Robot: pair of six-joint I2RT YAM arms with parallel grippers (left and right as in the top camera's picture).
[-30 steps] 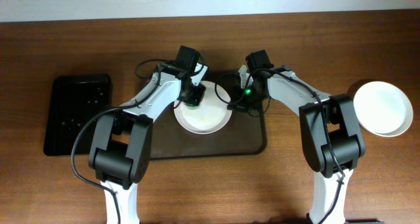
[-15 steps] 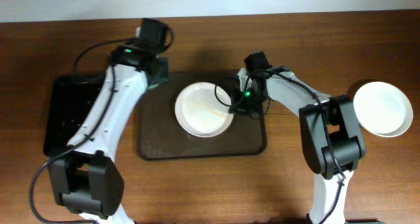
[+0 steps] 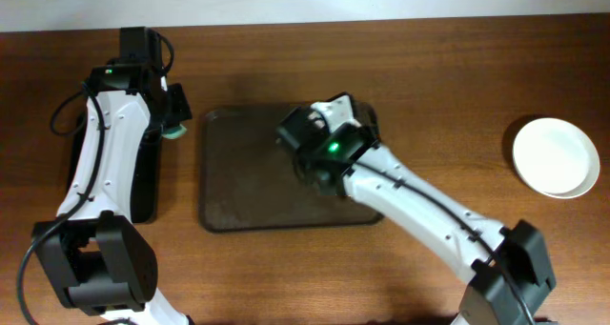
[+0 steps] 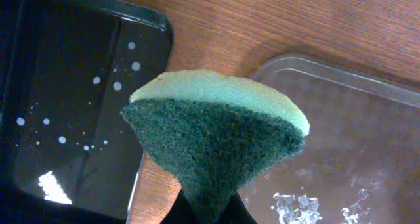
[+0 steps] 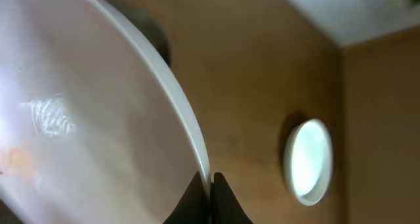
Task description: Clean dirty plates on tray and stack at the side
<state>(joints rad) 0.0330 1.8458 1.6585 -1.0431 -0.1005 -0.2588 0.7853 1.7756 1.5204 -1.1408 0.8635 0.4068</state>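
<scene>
We hold the plate (image 5: 79,106) tilted over the tray (image 3: 238,187), rim pinched in the right gripper (image 5: 209,184), likely for carrying to the clean plate (image 3: 556,156) aside. Left gripper (image 4: 210,212) clamps the sponge (image 4: 216,138) near the black tray (image 4: 65,106), out of the way.

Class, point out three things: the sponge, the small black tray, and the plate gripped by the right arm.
sponge (image 4: 216,145): left wrist view, its dark green scouring face.
black tray (image 4: 62,73): left wrist view, its glossy floor.
gripped plate (image 5: 85,112): right wrist view, its white face.
</scene>
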